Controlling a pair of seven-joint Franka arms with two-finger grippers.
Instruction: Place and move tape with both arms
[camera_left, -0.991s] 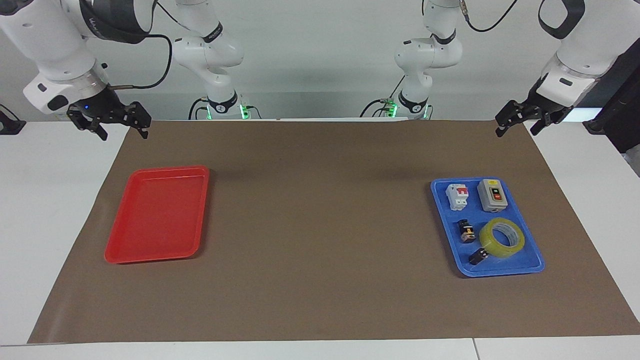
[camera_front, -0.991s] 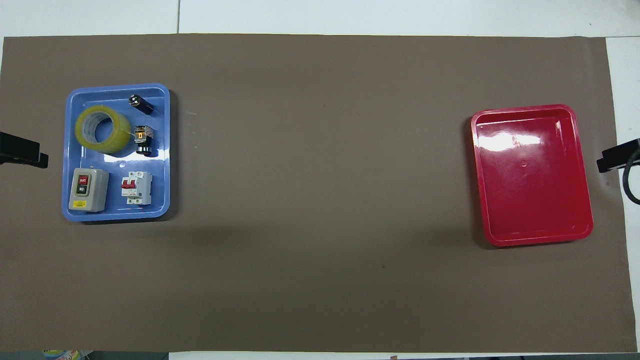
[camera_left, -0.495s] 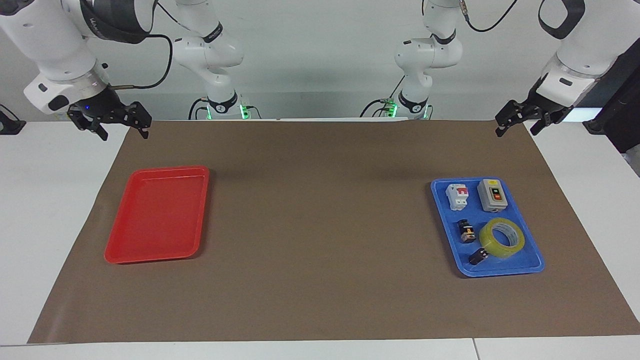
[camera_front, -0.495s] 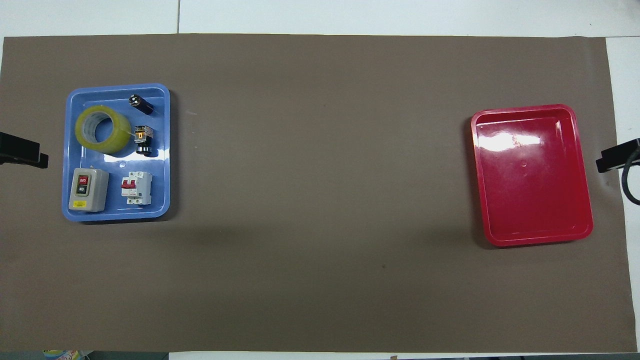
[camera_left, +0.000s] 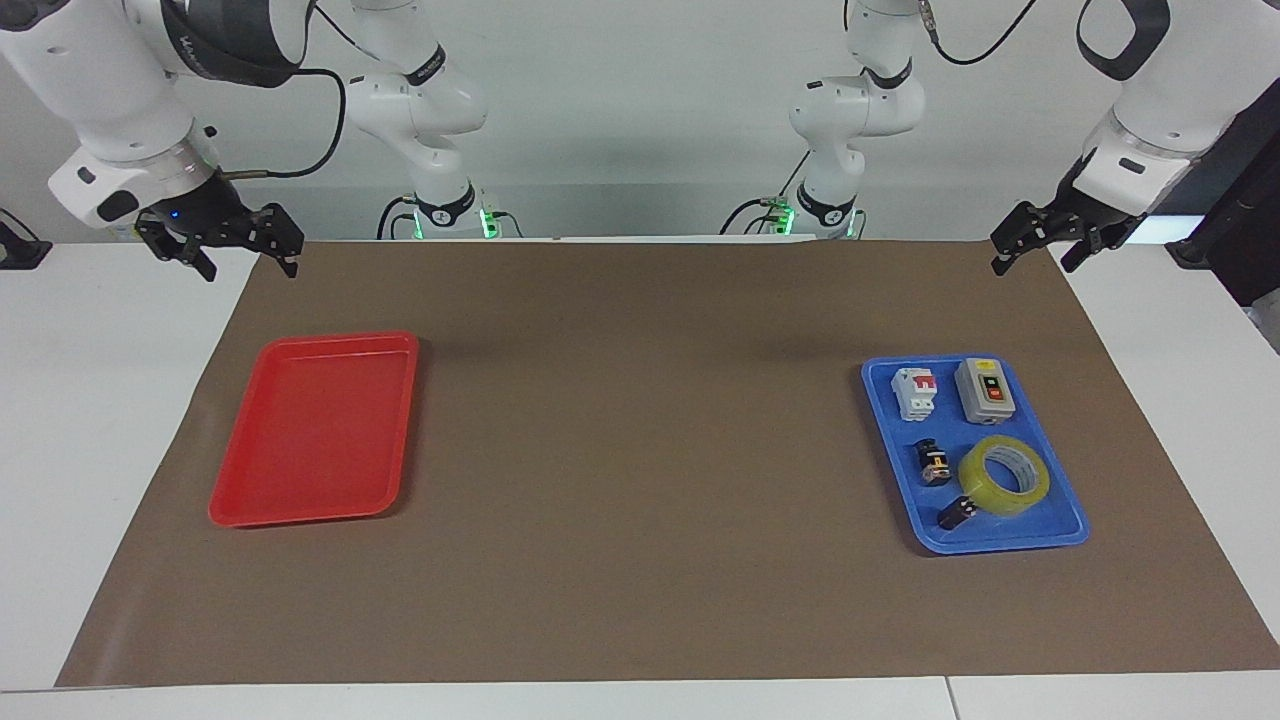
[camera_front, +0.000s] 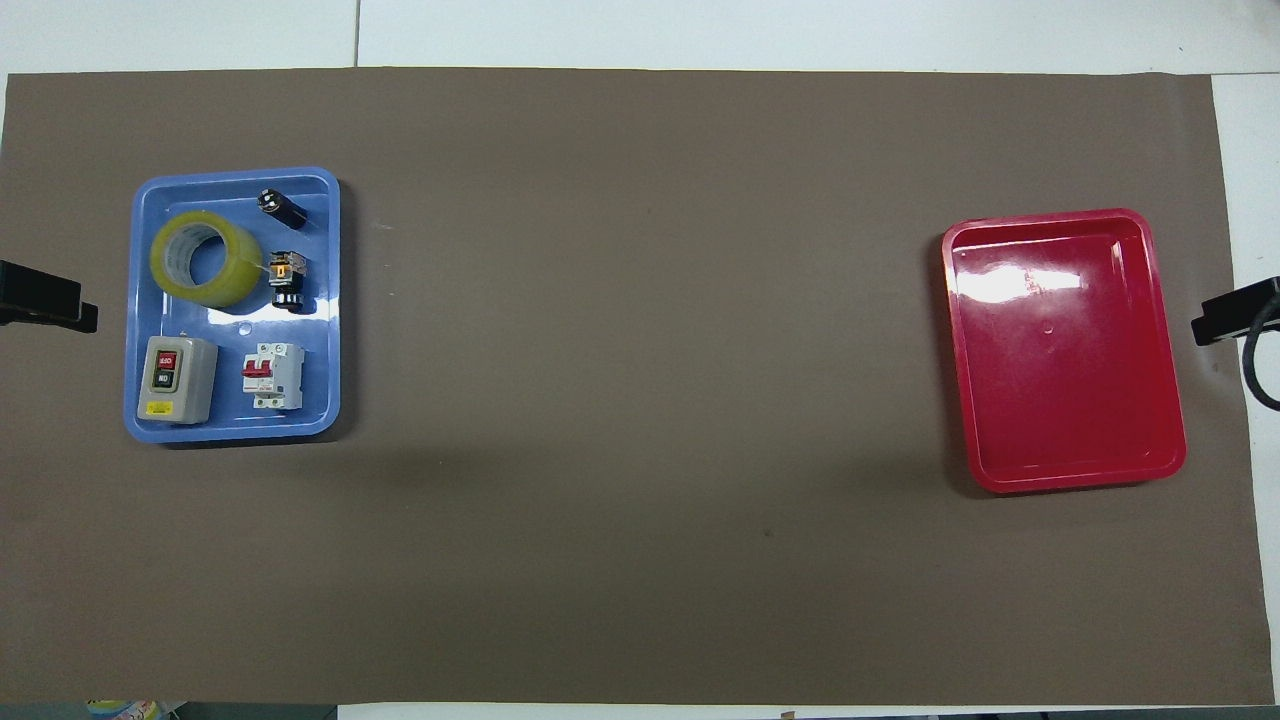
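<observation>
The right arm's black two-finger gripper hangs with its fingers spread apart, holding nothing and touching nothing, over the corner of the brown paper mat at the right arm's end of the table. Below it on the mat lies one shallow red plastic tray with nothing in it. The middle of the mat is bare.

Toward the left arm's end sits one shallow blue plastic tray, which carries five things. Nearest the robots stand one white circuit breaker with a red lever and, beside it, one grey switch box with red and black buttons. Farther from the robots come two small black parts, one with an orange band and one plain, and the roll of translucent yellow packing tape, lying flat in the tray with its hole facing up, just beside both black parts.

The left arm's black two-finger gripper hangs over the mat's corner at that end, jaws apart, gripping nothing and well apart from the tape. In the overhead view only a black edge of each gripper shows at the sides.
</observation>
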